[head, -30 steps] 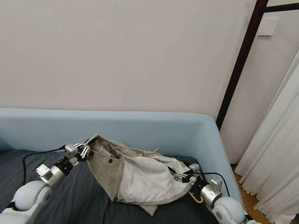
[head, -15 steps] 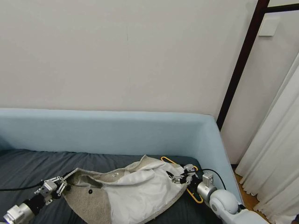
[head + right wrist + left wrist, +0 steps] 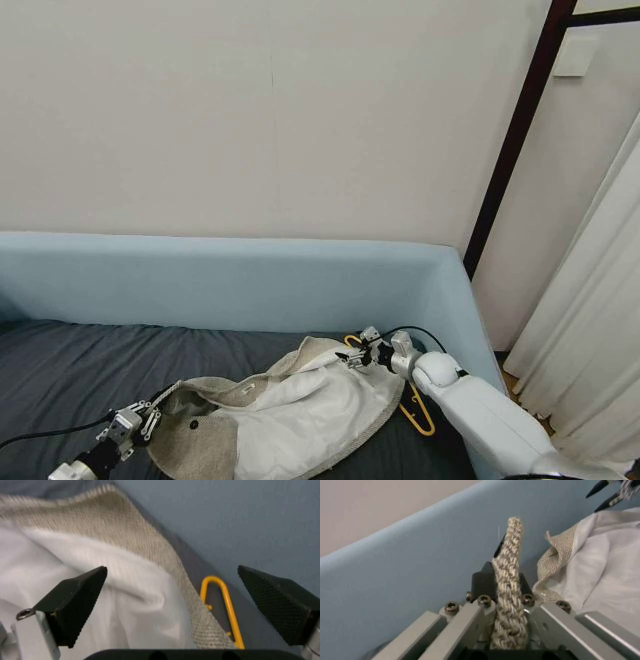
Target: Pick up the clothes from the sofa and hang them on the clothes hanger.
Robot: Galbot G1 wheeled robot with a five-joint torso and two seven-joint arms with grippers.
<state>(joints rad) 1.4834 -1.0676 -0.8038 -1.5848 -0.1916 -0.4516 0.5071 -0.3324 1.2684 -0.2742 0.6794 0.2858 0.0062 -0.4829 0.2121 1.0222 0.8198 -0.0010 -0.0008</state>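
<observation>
The left gripper (image 3: 140, 421) sits low over the dark grey seat cushion (image 3: 70, 355) of the pale blue upholstered sofa (image 3: 250, 280). Its jaws are clamped tight on the thick braided hem of the beige woven jacket with white lining (image 3: 290, 410). In the left wrist view the hem stands up straight out of the closed jaws, with the sofa's blue backrest behind it.

From this gripper the jacket spreads away across the cushion toward the other arm. It lies crumpled, with the white lining turned upward, and the whole garment rests inside the sofa's seat. A small dark round button (image 3: 192, 424) shows on the woven side just beside the left gripper.

The right gripper (image 3: 357, 357) is at the jacket's far upper edge, close to the corner where the backrest meets the sofa's side wall. Its jaws are spread wide and hold nothing. In the right wrist view the two black textured pads (image 3: 75, 603) stand well apart, and the woven border and the white lining lie between them. Whether the tips touch the cloth cannot be told.

The yellow clothes hanger (image 3: 416, 410) lies on the cushion just beside this gripper, partly tucked under the jacket's edge, near the sofa's side wall.
</observation>
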